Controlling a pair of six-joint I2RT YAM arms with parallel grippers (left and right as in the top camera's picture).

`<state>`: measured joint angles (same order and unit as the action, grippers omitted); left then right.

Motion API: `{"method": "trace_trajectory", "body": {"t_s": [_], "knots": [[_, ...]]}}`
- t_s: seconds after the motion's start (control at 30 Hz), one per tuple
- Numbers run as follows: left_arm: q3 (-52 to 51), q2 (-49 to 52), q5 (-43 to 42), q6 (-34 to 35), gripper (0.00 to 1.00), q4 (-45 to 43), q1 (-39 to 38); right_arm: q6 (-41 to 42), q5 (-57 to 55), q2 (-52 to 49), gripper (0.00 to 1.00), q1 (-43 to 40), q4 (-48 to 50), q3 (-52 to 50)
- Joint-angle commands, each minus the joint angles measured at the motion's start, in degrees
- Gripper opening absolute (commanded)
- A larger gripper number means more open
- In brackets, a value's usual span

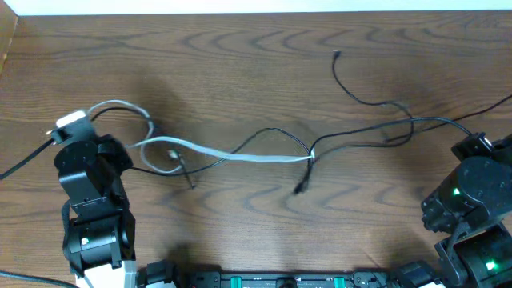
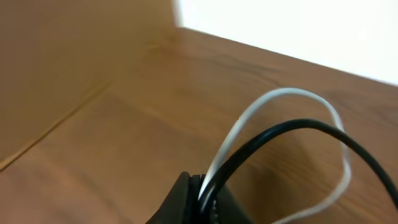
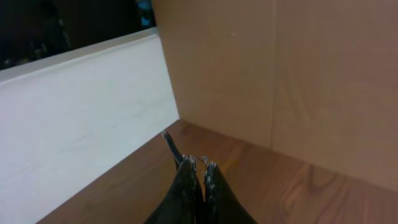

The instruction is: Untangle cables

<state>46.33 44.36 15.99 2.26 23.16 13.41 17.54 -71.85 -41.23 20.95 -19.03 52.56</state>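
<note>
A white/grey cable [image 1: 240,155] lies across the middle of the table, looping at its left end toward my left gripper [image 1: 86,122]. In the left wrist view, that gripper [image 2: 202,184] is shut on the white cable [image 2: 273,96] and a black cable [image 2: 298,126], which both arc up out of the jaws. Thin black cables [image 1: 376,102] cross the white one near the centre [image 1: 312,158] and run right to my right gripper [image 1: 472,144]. In the right wrist view, the right gripper [image 3: 200,163] is shut on a thin black cable whose end [image 3: 169,140] sticks out past the fingertips.
A black plug end [image 1: 300,189] lies below the crossing, and another [image 1: 336,54] lies at the far centre-right. Wooden walls [image 3: 280,68] stand at the table's sides. A thicker arm wire [image 1: 24,164] trails off at the left edge.
</note>
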Motion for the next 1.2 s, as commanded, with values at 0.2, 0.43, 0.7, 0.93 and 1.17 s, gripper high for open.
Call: {"method": "trace_trajectory", "body": {"t_s": [0.2, 0.43, 0.7, 0.93, 1.17], "knots": [[0.79, -0.33, 28.57, 15.1, 0.07, 3.04, 0.2, -0.44, -1.75, 0.13, 0.01, -3.93, -0.04, 0.52], [0.79, -0.26, 23.12, 16.09, 0.07, 3.37, 1.09, 0.22, 1.05, 0.09, 0.01, -4.79, -0.11, 0.52], [0.79, -0.26, 12.81, 16.0, 0.08, 3.39, 1.09, 0.87, 26.25, -0.57, 0.01, -4.79, -0.11, 0.52], [0.79, -0.26, 7.69, 14.88, 0.07, 3.69, 1.09, 7.32, 59.98, -7.08, 0.01, -4.79, -2.91, 0.52], [0.79, -0.26, 6.45, 13.9, 0.07, 3.82, 1.09, 14.38, 72.85, -21.53, 0.01, -4.72, -16.52, 0.52]]}}
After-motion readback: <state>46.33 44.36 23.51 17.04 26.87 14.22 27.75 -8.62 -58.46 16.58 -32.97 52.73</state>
